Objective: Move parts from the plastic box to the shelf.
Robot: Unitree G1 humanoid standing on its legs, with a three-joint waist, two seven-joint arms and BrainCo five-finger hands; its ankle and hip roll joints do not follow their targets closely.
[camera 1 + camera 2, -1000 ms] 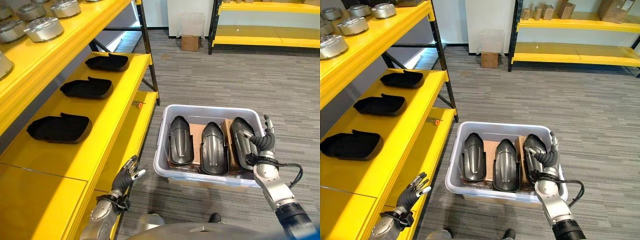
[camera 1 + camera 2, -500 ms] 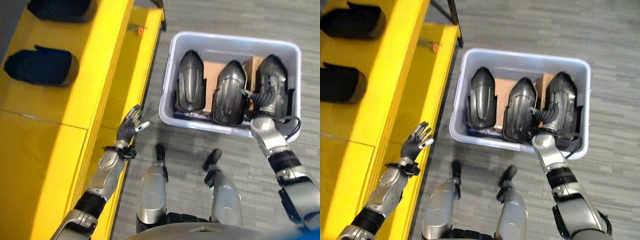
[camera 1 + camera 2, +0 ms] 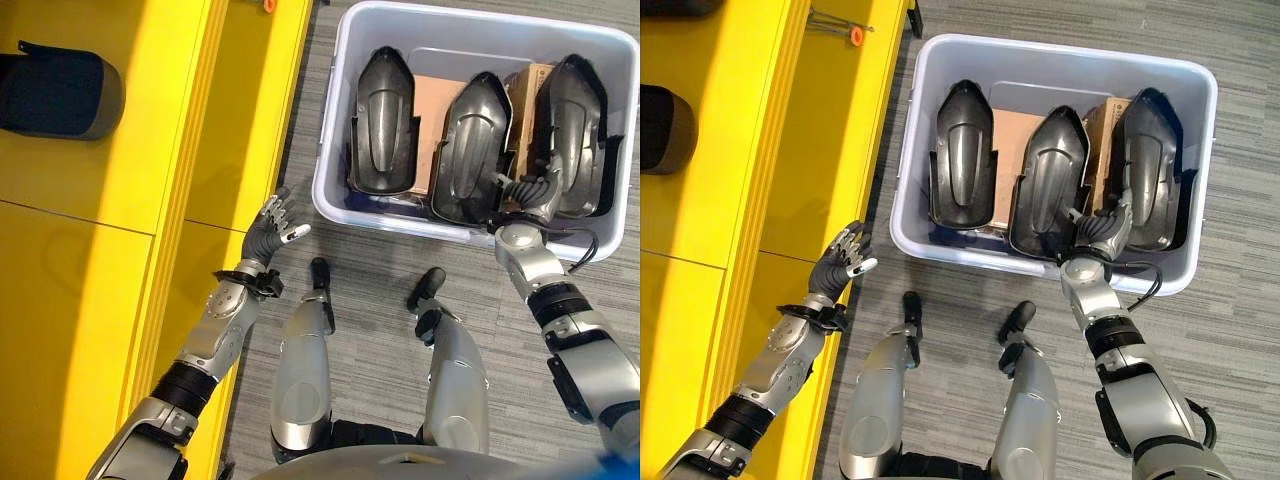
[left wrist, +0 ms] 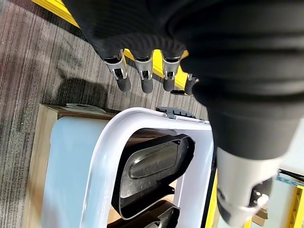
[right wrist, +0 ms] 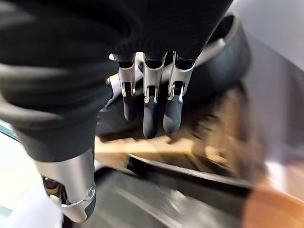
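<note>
Right wrist view is showing the right hand (image 5: 142,71) hanging over the plastic box (image 3: 940,235) with fingers loosely extended, gripping nothing. It's sitting at the near rim, just above the gap between the middle part (image 3: 1048,180) and the right part (image 3: 1148,165). A third part (image 3: 962,150) is lying further left. Left hand (image 3: 840,262) is hovering relaxed and spread beside the yellow shelf (image 3: 750,180).
</note>
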